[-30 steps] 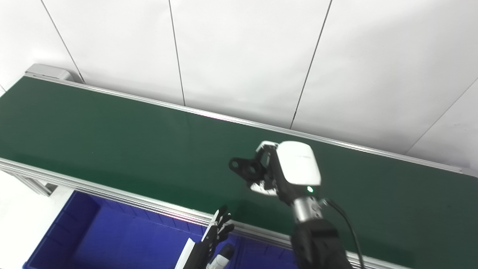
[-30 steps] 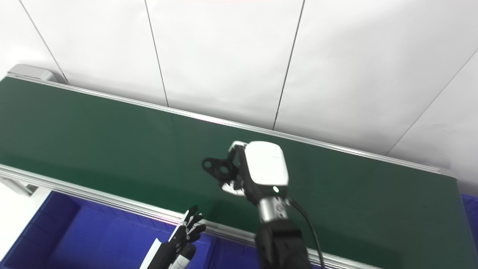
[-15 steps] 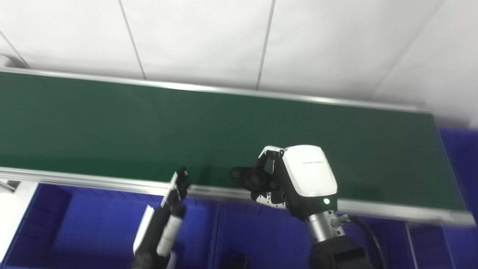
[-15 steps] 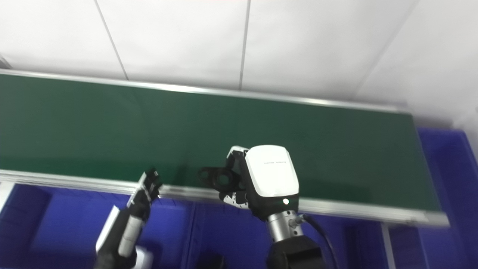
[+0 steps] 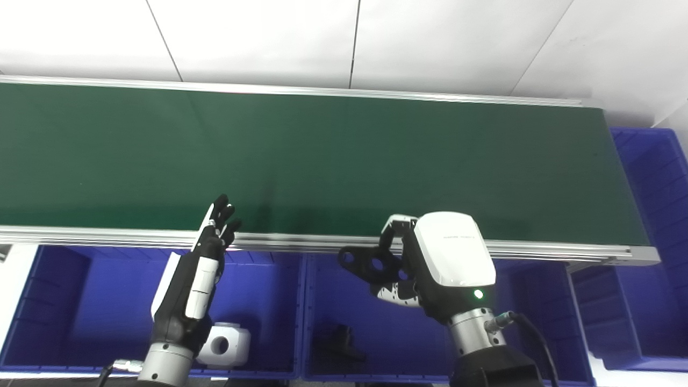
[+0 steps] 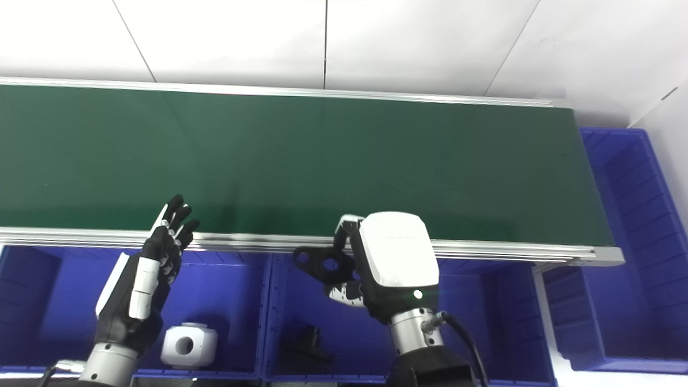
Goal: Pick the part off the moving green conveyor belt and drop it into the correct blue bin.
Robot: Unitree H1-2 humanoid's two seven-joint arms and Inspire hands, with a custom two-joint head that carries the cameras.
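My right hand (image 5: 430, 263) is shut on a black flat part with round holes (image 5: 368, 263). It holds the part in the air above the middle blue bin (image 5: 328, 279), just in front of the belt's near rail. A black part (image 5: 338, 344) lies at the bottom of that bin. My left hand (image 5: 199, 269) is open and empty, fingers straight up, over the left blue bin (image 5: 80, 290), which holds a white block with a hole (image 5: 223, 344). The green conveyor belt (image 5: 301, 156) carries nothing in view.
A third blue bin (image 5: 602, 317) stands to the right of the middle one, reaching past the belt's right end. A white panelled wall (image 5: 344, 37) rises behind the belt.
The camera has swung down and right, bringing the bins into view. My right hand has carried the black part back off the belt to above the middle bin. My left hand has risen.
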